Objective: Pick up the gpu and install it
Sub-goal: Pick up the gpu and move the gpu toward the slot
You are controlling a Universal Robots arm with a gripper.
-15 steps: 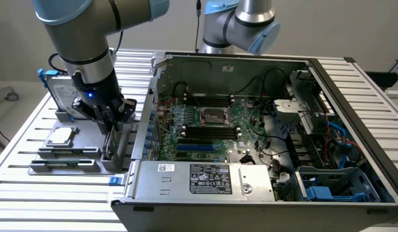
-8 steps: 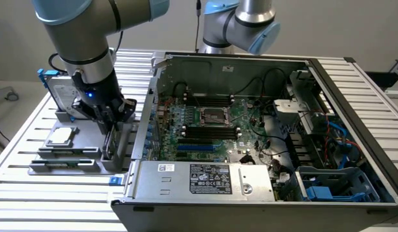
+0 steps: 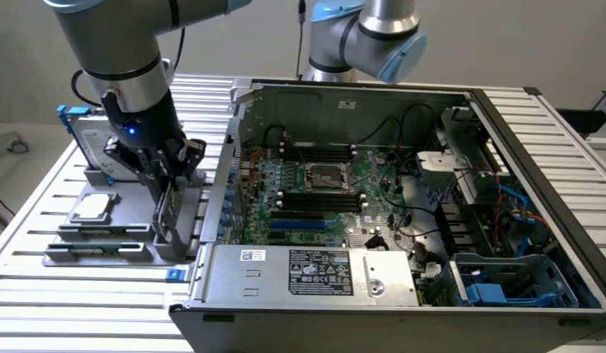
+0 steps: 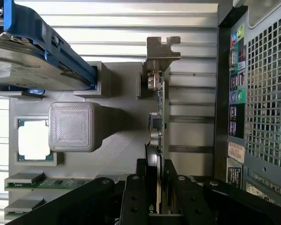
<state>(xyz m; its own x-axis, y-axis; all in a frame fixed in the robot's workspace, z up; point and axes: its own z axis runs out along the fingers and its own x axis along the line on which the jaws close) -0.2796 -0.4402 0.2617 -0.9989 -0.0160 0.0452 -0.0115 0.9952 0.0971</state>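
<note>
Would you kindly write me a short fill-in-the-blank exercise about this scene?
The tool is closed on the gpu, which stands on ___.
The gpu sits ___ the computer case, in a grey holder.
The hard drive has ___ rails.
Missing words: edge; outside; blue.

Case wall (image 4: 223, 93) near gpu (image 4: 158, 123); grey block (image 4: 71, 126) opposite; gaps seemingly passable.

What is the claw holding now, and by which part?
The thin green gpu card with silver bracket, pinched across its faces near the middle of its length.
</note>
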